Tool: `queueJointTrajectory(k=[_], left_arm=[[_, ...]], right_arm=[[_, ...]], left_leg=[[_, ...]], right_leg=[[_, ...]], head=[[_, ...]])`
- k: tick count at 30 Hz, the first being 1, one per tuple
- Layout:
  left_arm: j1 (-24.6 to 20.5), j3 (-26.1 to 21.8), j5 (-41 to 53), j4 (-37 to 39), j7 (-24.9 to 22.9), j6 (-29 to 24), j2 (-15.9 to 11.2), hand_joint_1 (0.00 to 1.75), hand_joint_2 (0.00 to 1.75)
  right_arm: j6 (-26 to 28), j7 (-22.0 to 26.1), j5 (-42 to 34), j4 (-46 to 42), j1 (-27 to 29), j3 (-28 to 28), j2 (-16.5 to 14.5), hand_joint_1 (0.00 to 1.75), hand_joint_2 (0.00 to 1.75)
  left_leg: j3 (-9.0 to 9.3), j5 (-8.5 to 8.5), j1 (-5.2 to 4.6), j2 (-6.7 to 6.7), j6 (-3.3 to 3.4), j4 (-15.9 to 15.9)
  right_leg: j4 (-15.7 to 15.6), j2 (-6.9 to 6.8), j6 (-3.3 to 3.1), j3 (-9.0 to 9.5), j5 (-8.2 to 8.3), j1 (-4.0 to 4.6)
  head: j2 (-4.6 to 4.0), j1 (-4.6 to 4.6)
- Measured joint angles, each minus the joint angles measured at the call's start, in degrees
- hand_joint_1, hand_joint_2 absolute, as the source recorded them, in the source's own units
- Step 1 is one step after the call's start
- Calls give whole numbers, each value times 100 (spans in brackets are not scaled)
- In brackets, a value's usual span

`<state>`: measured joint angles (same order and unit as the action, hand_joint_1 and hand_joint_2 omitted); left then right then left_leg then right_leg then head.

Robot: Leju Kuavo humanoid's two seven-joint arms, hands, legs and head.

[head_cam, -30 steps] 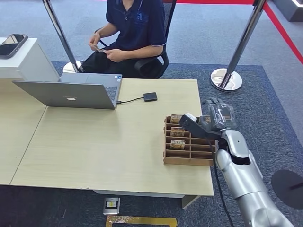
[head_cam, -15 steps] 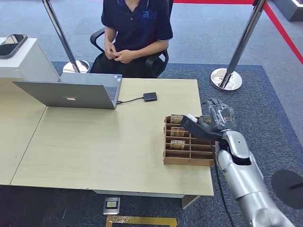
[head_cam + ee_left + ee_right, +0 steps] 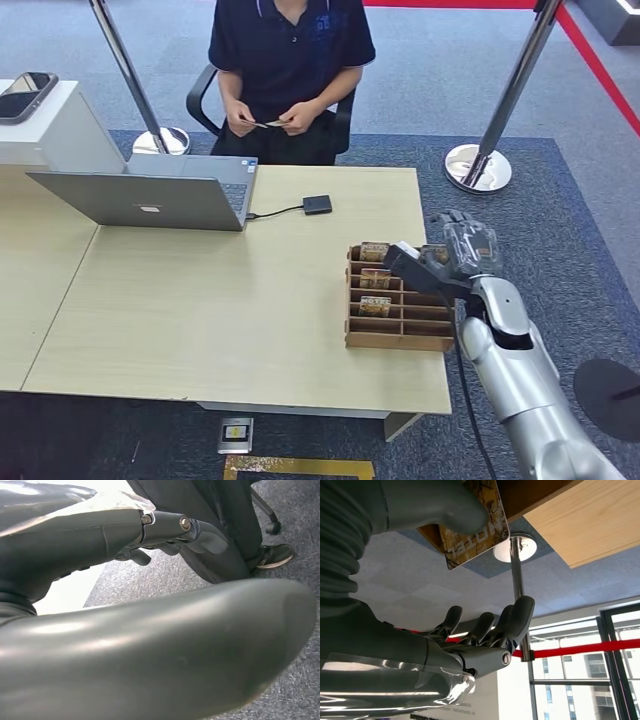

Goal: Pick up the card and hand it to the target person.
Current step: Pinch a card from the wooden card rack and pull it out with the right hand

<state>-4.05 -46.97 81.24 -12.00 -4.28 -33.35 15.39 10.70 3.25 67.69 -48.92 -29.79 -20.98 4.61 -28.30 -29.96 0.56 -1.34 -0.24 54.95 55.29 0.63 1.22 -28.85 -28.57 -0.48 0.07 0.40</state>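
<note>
Right hand (image 3: 462, 250) hovering at wooden tray's (image 3: 400, 340) far right corner, thumb touching a card (image 3: 478, 527), other fingers spread, grip unclear; person (image 3: 290, 60) sitting well beyond tray.

My right arm (image 3: 521, 390) is smooth silver, with a black cable (image 3: 466, 400) running beside it. My right robot hand (image 3: 453, 262) has a grey ribbed cover, dark fingers (image 3: 501, 625), and a round screw (image 3: 505, 658) at the knuckle.

Bright even light; wrist foregrounds seemingly blurred.
</note>
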Motion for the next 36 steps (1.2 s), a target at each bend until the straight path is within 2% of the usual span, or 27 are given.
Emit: queueJointTrajectory(k=[19,36], left_arm=[[0,0,1,2,-5,-2,0,0,0],[2,0,15,2,-25,-2,0,0,0]], right_arm=[[-47,-62,26,114,-2,-13,-16,65,175],[-5,-67,-23,109,64,-13,99,85,175]], left_leg=[[0,0,0,0,0,0],[2,0,0,0,0,1]], right_leg=[[0,0,0,0,0,0],[0,0,0,0,0,0]], head=[[0,1],[0,-1]])
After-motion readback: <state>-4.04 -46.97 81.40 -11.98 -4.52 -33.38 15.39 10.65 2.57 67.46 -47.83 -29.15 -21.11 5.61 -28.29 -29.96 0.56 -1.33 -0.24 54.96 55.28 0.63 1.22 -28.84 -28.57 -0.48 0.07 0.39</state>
